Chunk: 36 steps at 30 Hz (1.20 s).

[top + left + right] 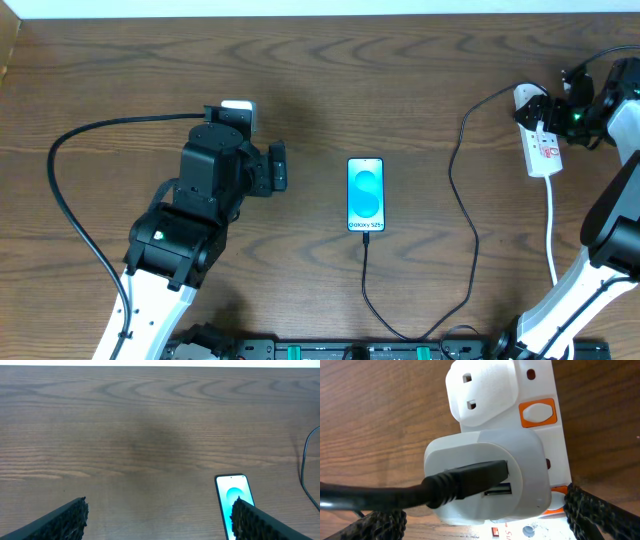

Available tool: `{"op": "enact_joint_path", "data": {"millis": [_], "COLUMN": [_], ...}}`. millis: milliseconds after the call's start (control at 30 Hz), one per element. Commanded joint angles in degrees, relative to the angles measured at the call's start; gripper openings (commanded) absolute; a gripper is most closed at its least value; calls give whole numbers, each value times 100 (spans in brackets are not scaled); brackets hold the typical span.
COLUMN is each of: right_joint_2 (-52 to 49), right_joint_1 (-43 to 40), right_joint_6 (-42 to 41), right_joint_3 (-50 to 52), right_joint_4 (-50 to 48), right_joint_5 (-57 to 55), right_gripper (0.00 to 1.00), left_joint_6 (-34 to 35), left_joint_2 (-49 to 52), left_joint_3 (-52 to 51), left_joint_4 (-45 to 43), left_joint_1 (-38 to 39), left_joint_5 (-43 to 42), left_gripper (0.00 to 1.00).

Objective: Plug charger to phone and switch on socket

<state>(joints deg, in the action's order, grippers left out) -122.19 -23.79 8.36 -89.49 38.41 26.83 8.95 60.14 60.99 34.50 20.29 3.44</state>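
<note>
Closest to the right wrist camera is the charger's white adapter. It is seated in the socket, and a thick black plug enters its face from 9 o'clock. The right gripper straddles the adapter. Its jaws are released, with one black finger at 7 o'clock and the other at 5 o'clock, and neither clearly presses on it. An orange-red switch sits at 2 o'clock of the adapter, beside an unused outlet.

From overhead, the socket lies at 2 o'clock on the table, and its white cord trails toward 6 o'clock. The charger cable leaves it, loops down to the near edge and climbs to meet the bottom edge of the phone. The phone lies flat at the centre with its blue screen lit.

The right arm rises from 5 o'clock along the table's side and folds over the socket. The left arm comes up from 7 o'clock with its wrist turned toward 12 o'clock. The left gripper hangs spread and empty, well apart from the phone.
</note>
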Motion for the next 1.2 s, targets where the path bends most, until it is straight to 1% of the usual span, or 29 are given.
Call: {"op": "enact_joint_path", "data": {"millis": [0,167,333,600,1167], "right_joint_2": [-46,-46,-46,-46,-46], "right_joint_1": [103,118,166,308,514], "right_joint_6": [-107,-107,-111,-317,-319], "right_joint_3": [160,160,160,160,160], "right_joint_4": [81,116,122,151,297], "right_joint_5": [741,772,1134,1130,1342], "right_gripper": [99,99,99,99,99], "left_joint_6": [-57,-57,-57,-57,-57], "left_joint_2": [15,15,15,15,15], "left_joint_3": [24,24,24,24,24], "left_joint_4": [7,7,4,4,4], "left_joint_1": [-13,-13,-13,-13,-13], "left_joint_5": [114,114,114,114,114], "left_gripper": [91,91,91,91,91]}}
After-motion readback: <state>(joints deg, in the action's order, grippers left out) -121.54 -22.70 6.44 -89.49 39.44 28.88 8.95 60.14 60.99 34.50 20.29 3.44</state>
